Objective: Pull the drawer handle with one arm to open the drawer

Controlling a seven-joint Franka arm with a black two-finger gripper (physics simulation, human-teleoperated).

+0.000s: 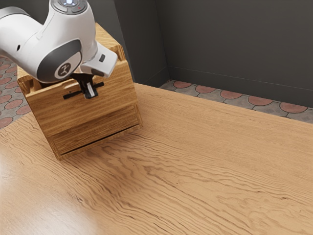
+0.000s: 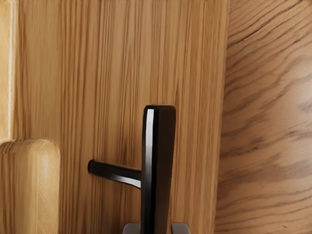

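Observation:
A wooden cabinet [image 1: 93,134] stands at the back of the table, toward the exterior view's left. Its upper drawer front [image 1: 115,93] sits a little proud of the lower panel. A black bar handle [image 1: 71,95] runs across that front. My gripper [image 1: 88,92] comes down from above and is shut on the bar near its middle. In the wrist view the handle [image 2: 157,161] stands off the drawer front [image 2: 97,87] on a black post [image 2: 114,173], and a grey fingertip [image 2: 180,227] rests against each side of the bar.
The wooden table [image 1: 195,166] stretches in front of the cabinet and toward the exterior view's right. Beyond its far edge lie a tiled floor [image 1: 254,100] and dark walls. My white arm [image 1: 49,44] hangs over the cabinet top.

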